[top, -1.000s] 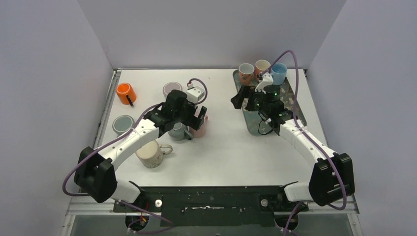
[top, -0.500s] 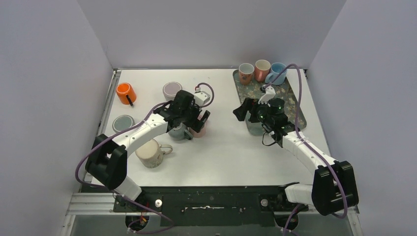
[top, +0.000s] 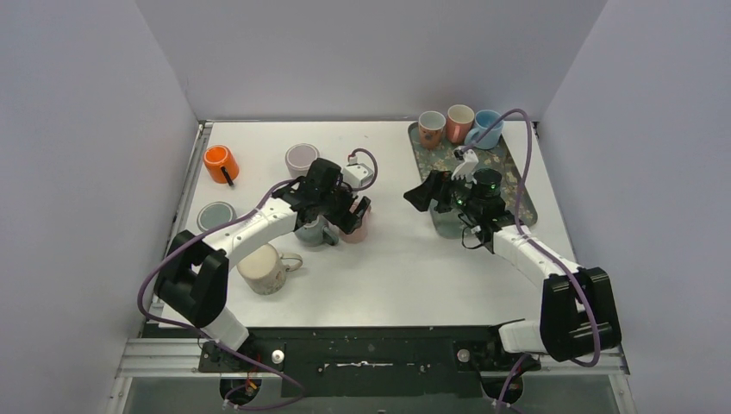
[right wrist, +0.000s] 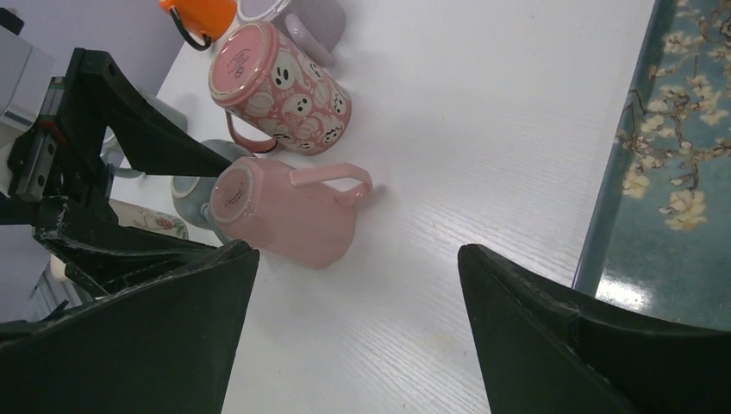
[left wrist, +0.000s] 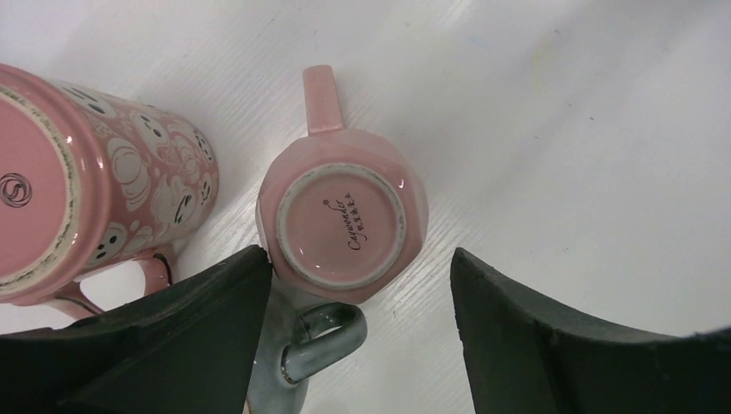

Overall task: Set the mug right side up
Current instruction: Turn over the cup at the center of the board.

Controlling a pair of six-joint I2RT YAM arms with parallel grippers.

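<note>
The mug (left wrist: 345, 226) is plain pink and faceted. It stands upside down on the white table, its printed base up and its handle pointing away. My left gripper (left wrist: 362, 267) hangs over it, open; the left finger (left wrist: 215, 328) is against the mug's edge and the right finger (left wrist: 534, 336) stands well clear. From above, the left gripper (top: 345, 207) covers most of the mug (top: 357, 229). My right gripper (right wrist: 358, 254) is open and empty over bare table. It faces the mug (right wrist: 289, 211) from the right and is apart from it.
An upside-down pink ghost-pattern mug (left wrist: 103, 198) and a grey-blue mug (left wrist: 293, 345) crowd the pink one. Orange (top: 221, 164), lavender (top: 302, 158), grey (top: 215, 218) and beige (top: 263, 269) mugs lie to the left. The floral tray (top: 517, 185) holds three upright mugs at the back right.
The left arm reached further right and settled over the pink mug, its jaws narrowing a little. The right gripper moved only a little.
</note>
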